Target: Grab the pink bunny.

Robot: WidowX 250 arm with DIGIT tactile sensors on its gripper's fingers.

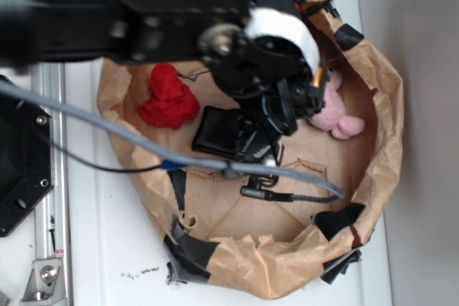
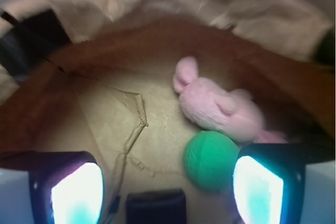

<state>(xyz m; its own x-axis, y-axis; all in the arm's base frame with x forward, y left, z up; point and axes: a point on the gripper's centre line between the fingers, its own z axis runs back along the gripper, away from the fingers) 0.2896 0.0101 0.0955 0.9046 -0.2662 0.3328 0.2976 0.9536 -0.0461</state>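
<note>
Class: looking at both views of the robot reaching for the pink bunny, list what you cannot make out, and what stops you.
- Exterior view: part of the pink bunny, hidden behind the gripper.
- Exterior view: the green ball, entirely covered by the arm.
- Wrist view: the green ball's right side, hidden by a finger.
- Wrist view: the bunny's feet, blurred.

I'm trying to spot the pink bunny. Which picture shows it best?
The wrist view: the pink bunny lies in plain sight beside a green ball. In the exterior view the arm hides part of the bunny.
</note>
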